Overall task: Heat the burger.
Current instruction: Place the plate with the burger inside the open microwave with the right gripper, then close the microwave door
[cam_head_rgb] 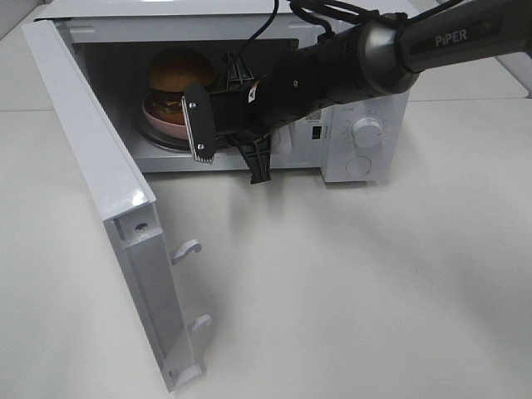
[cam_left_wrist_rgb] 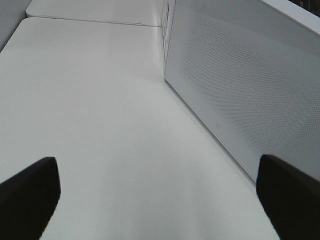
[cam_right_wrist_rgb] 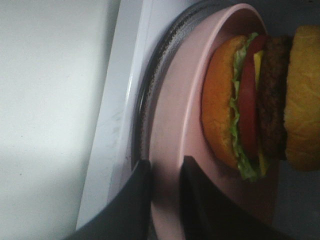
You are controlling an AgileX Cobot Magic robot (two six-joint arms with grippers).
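Note:
The burger (cam_head_rgb: 177,70) sits on a pink plate (cam_head_rgb: 160,125) inside the open microwave (cam_head_rgb: 366,158). Close up, the burger (cam_right_wrist_rgb: 250,100) shows its golden bun, lettuce, tomato, cheese and dark patty. My right gripper (cam_right_wrist_rgb: 165,200) reaches into the oven cavity, and its two dark fingers pinch the near rim of the pink plate (cam_right_wrist_rgb: 170,125). The plate rests on the glass turntable (cam_right_wrist_rgb: 147,100). My left gripper (cam_left_wrist_rgb: 160,200) stands open over bare table beside the white door panel. Nothing is between its fingers.
The microwave door (cam_head_rgb: 108,183) swings wide open toward the front left, its latch hooks sticking out. Its perforated outer face (cam_left_wrist_rgb: 240,85) fills one side of the left wrist view. The control knobs (cam_head_rgb: 366,131) are right of the cavity. White table (cam_head_rgb: 349,291) surrounds everything.

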